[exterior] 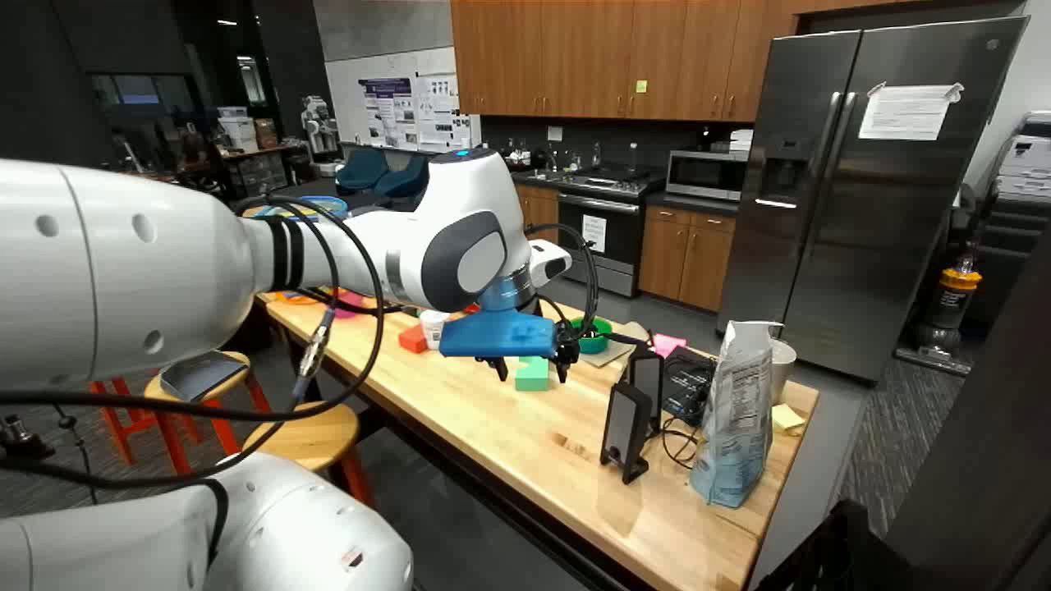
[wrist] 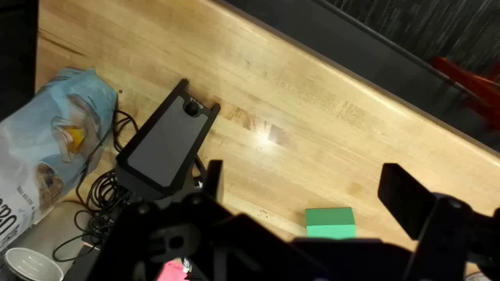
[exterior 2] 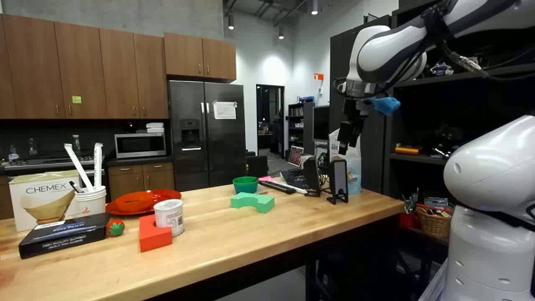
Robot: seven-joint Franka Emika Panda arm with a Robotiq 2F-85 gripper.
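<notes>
Gripper (wrist: pixel 302 176) is looming nearest the wrist camera. Step, as judged: it is hovering unloaded over the wooden table (wrist: pixel 320 105); any contact would be calling for a descent first. Fingers (wrist: pixel 404 199) are standing wide apart, gripping nothing, touching nothing. Left to right below, same view: pale blue bag (wrist: pixel 84 103) is standing upright; black speaker (wrist: pixel 168 142) is standing near it; green block (wrist: pixel 331 226) is resting on the table, showing in the gap between the fingers, partly hidden by the gripper.

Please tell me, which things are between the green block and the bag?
Two speakers stand between the green block and the bag, as an exterior view shows; the wrist view shows cables there too.
</notes>
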